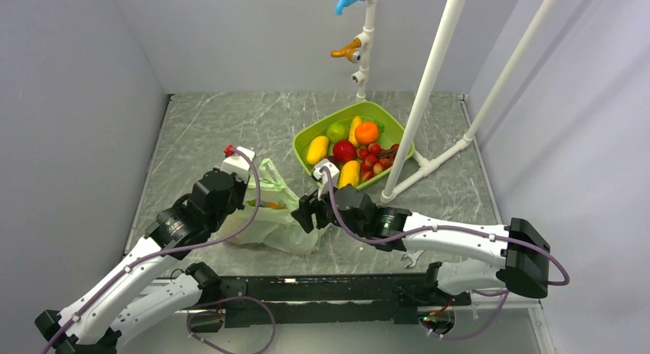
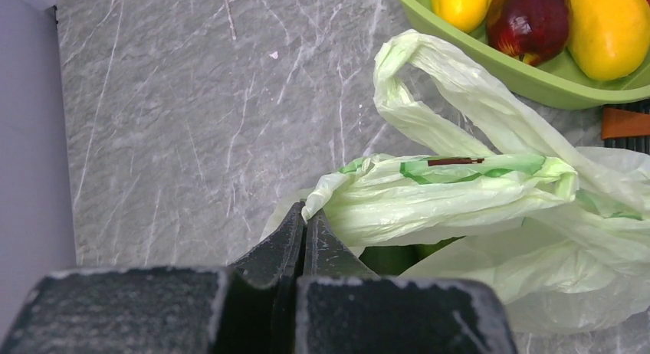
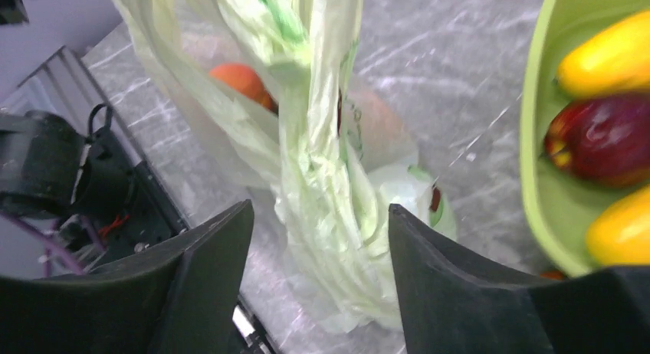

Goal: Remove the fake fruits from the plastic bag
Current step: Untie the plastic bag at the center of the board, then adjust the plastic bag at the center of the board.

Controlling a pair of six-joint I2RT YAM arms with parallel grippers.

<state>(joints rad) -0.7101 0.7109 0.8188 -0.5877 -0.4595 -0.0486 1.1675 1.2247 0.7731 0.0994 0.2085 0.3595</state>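
The left jaws are pinched shut on the rim of the plastic bag (image 2: 460,193), which lies left of centre on the table's (image 1: 215,124) near half. The right jaws gape wide astride its bunched handle. Some of the fake fruits (image 3: 241,80) lie inside, just beyond the right jaws.

Lab test cell w/ grey walls (image 1: 77,78), white PVC frame (image 1: 429,78), marble-look tabletop (image 1: 222,124)
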